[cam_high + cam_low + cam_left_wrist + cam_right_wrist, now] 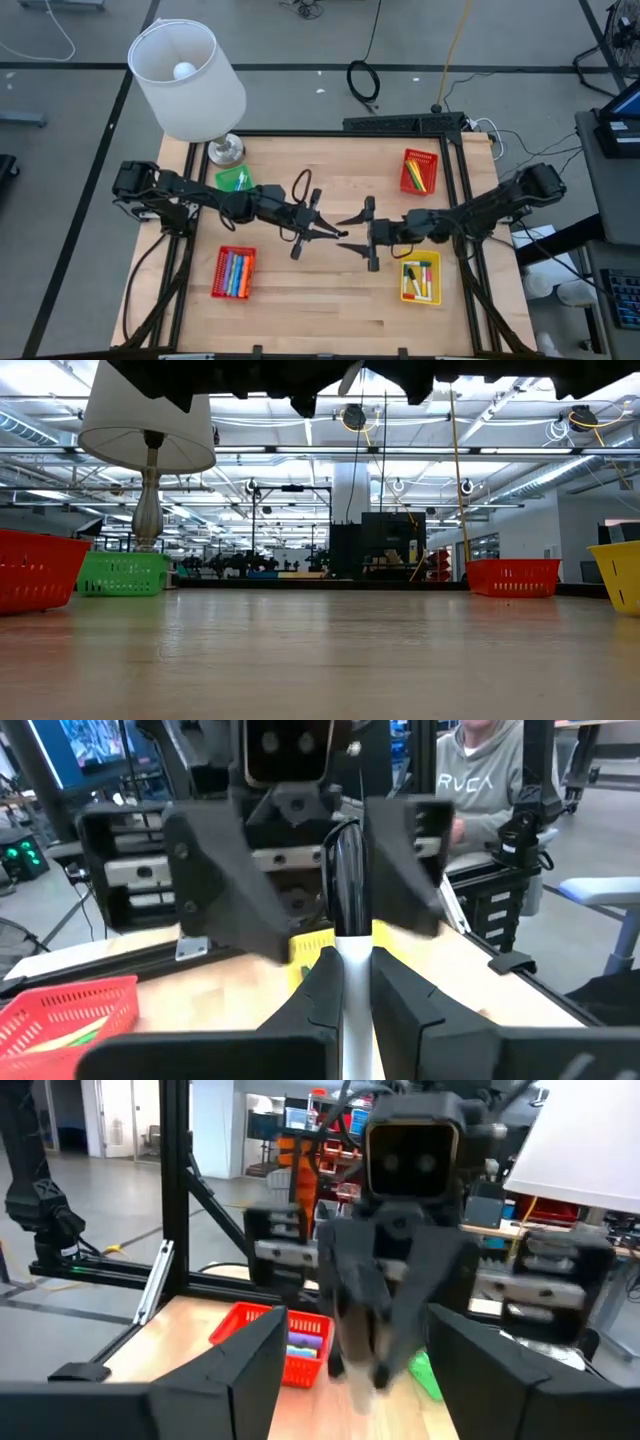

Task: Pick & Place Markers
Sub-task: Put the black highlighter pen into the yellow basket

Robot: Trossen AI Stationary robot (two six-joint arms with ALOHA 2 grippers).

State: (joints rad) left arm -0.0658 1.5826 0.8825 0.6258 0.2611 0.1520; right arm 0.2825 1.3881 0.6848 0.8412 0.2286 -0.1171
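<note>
- My left hand (335,233) hangs over the middle of the bench (330,300), fingers pressed together on a marker (350,910); in my left wrist view the marker stands up between my fingers (320,995), dark at its upper part and white lower down.
- My right hand (350,232) faces the left one, tip to tip, above the bench's middle; its fingers (250,1355) are spread wide and the marker's dark end sits between them.
- The two hands are just beside each other, and the marker lies in the small gap where they meet.
- Other markers (236,273) lie in the red basket (219,272) at the near left.
- More markers (417,281) fill the yellow basket (420,299) at the near right, just near of my right arm.
- A second red basket (408,172) at the far right holds markers (418,176) too.
- The green basket (232,180) sits at the far left, beside the lamp (188,80); there are markers inside it.
- A person in a grey hooded top (478,782) shows beyond the bench in my left wrist view.
</note>
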